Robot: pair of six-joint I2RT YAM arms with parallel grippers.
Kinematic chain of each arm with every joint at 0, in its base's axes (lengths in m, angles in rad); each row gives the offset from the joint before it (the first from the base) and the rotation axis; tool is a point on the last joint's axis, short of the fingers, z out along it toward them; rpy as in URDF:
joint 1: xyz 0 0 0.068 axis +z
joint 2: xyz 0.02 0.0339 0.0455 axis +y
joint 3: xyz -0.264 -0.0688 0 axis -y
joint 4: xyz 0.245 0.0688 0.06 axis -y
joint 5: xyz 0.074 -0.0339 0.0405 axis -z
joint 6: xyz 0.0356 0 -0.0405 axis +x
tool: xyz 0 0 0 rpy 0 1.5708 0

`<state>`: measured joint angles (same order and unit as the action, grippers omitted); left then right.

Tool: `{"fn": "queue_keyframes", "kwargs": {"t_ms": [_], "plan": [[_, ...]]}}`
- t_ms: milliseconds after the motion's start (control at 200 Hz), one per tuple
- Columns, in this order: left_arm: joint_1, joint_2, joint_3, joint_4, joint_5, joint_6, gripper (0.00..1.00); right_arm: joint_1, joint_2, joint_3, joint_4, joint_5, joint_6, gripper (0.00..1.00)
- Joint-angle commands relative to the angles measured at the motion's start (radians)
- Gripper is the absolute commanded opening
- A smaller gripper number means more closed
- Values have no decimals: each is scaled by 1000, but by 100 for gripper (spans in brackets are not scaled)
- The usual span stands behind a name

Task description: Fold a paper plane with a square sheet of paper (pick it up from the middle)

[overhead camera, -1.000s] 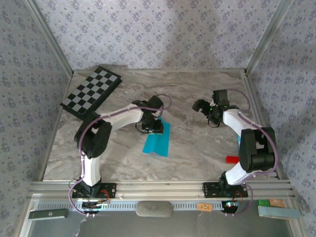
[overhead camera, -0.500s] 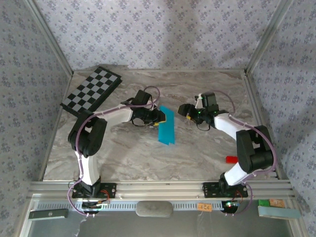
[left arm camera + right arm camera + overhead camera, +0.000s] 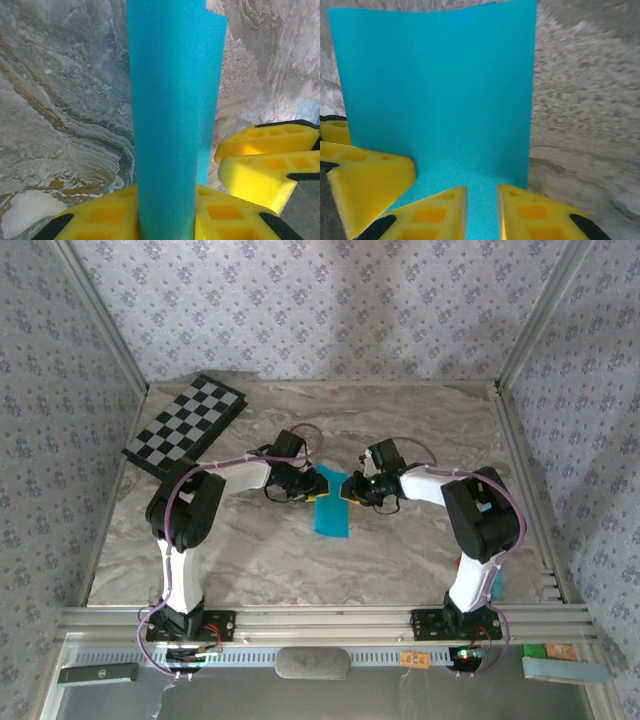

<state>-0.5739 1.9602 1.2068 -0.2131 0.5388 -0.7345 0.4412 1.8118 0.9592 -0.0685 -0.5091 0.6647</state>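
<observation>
The square sheet of paper (image 3: 332, 510), bright turquoise and folded into a narrow upright strip, hangs mid-table between both grippers. My left gripper (image 3: 316, 483) is shut on its upper left end; in the left wrist view the paper (image 3: 170, 100) rises straight out of my left gripper (image 3: 165, 205). My right gripper (image 3: 352, 486) meets it from the right. In the right wrist view the paper (image 3: 435, 85) runs down into the narrow gap of my right gripper (image 3: 481, 205), closing on its edge. The right fingers (image 3: 270, 165) sit beside the strip. The paper plane is out of view.
A black-and-white checkerboard (image 3: 185, 425) lies at the back left. A long pale teal bar (image 3: 565, 668) rests outside the frame at the front right. Patterned walls enclose the marble table (image 3: 250, 560) on three sides.
My right arm has swung left from the back right to the paper and its jaws have narrowed onto it. My left gripper has held the paper roughly in place.
</observation>
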Motion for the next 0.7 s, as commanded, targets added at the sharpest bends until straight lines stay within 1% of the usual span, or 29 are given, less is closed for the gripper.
{"fn": "queue_keyframes", "kwargs": {"t_ms": [0,230,300,365,425,525,630,695], "plan": [[3,21,-8,-28,-22,28,26,11,28,41,-65,19,-15,21],[3,20,5,-53,-37,34,28,27,77,75,-135,57,-28,17],[3,16,12,-70,-43,37,30,27,92,82,-156,68,-28,17],[3,6,23,-111,-72,45,34,28,101,83,-165,77,-27,16],[3,-13,34,-170,-131,50,42,30,101,77,-162,87,-20,16],[2,-52,37,-246,-216,51,58,30,97,74,-149,90,-7,16],[-13,-80,24,-269,-237,34,69,31,92,76,-129,79,10,17],[-34,-83,27,-288,-252,27,72,31,89,78,-118,69,21,17]]}}
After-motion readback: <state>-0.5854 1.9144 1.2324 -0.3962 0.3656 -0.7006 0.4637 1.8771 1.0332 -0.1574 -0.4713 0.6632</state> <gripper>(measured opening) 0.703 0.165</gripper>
